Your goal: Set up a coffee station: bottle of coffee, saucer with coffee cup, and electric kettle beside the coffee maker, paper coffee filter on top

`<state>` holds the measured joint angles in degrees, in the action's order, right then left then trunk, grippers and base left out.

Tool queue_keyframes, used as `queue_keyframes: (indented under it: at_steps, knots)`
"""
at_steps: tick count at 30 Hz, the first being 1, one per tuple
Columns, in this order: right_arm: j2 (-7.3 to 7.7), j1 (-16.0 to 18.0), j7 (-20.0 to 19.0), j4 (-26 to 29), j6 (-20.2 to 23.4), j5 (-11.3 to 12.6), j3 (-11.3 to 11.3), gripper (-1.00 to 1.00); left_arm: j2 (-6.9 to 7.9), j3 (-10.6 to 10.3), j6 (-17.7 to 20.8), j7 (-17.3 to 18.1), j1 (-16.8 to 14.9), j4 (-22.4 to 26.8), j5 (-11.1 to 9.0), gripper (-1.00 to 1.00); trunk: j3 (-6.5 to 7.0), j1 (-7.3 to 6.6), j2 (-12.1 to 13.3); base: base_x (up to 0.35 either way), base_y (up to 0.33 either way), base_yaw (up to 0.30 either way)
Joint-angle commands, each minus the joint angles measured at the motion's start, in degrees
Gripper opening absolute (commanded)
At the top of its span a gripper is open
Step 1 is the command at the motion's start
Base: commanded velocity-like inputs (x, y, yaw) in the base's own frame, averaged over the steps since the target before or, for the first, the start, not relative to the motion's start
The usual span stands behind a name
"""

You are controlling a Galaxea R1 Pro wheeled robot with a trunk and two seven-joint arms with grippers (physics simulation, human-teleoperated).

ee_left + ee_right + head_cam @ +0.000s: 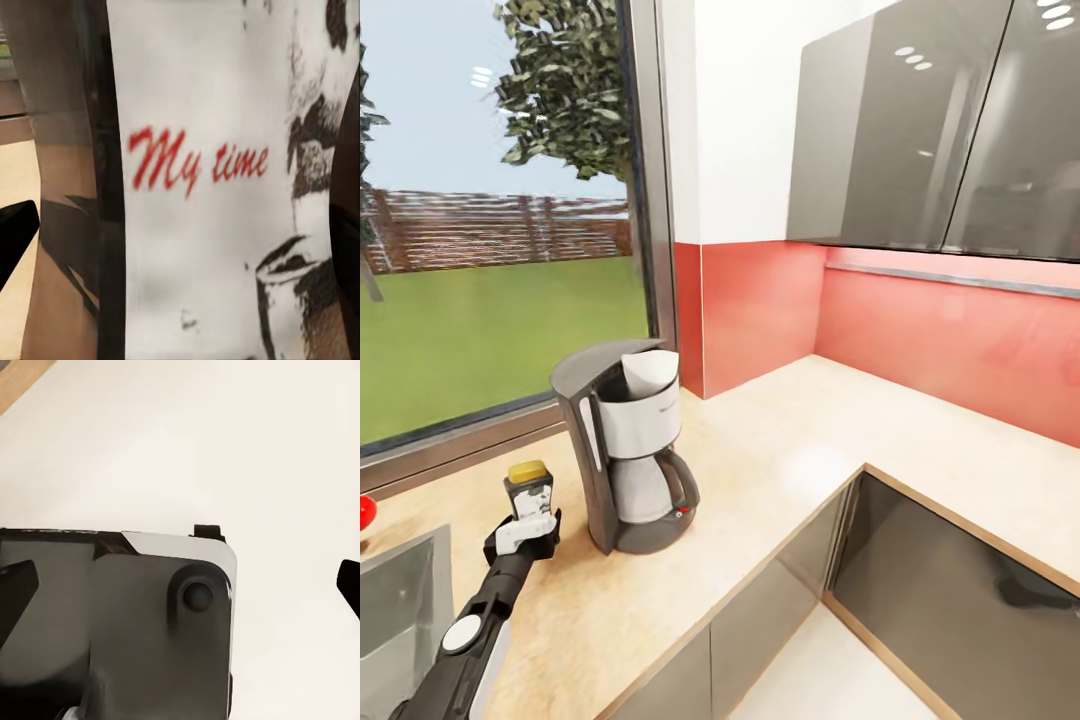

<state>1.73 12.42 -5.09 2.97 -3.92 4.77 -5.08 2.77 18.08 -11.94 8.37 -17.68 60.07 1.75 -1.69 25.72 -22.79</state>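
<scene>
The coffee maker [625, 450] stands on the countertop [790, 450] by the window, its carafe in place. A white paper coffee filter [651, 372] sits in its open top. Just left of it is the bottle of coffee [530, 487], black with a yellow cap, and my left gripper [525, 532] is open around it. Whether the bottle rests on the counter I cannot tell. Up close, the bottle's white label [217, 172] with red lettering sits between the dark fingers [15, 240]. My right gripper [180, 589] is open, hanging over the robot's grey base [112, 630] and pale floor.
A steel sink [400, 610] is sunk into the counter at the left, with a red object [365, 512] at the picture's edge. Glossy grey wall cabinets [930, 130] hang over the corner's right run. The counter bends right along a red backsplash [950, 340].
</scene>
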Motion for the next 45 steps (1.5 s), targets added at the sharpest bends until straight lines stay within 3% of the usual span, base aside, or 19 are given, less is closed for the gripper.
queue_keyframes:
  at_steps: [1, 29, 30, 45]
  knots:
    - [0.02, 0.06, -0.18, -0.07, -0.21, 0.5, -0.46, 1.0, -0.03, 0.13, -0.17, 0.34, -0.07, -0.02, 0.17, -1.0, -0.13, 0.06, -0.12, 0.213, 0.0, 0.0]
    - [-0.06, 0.06, -0.12, -0.07, -0.21, 0.5, -0.5, 1.0, -0.13, 0.23, -0.37, 0.25, -0.04, -0.2, 0.01, -1.0, -0.13, 0.06, -0.12, 0.03, 0.0, 0.0]
    - [-0.06, 0.06, -0.14, -0.07, -0.21, 0.5, -0.5, 1.0, -0.13, 0.25, -0.37, 0.25, -0.05, -0.21, 0.0, 1.0, -0.13, 0.06, -0.12, 0.0, 0.0, 0.0]
    - [-0.06, 0.06, -0.09, -0.07, -0.21, 0.5, -0.45, 1.0, -0.11, 0.2, -0.47, -0.36, -0.02, -0.22, -0.01, 1.0, -0.13, 0.06, -0.12, 0.0, 0.0, 0.0]
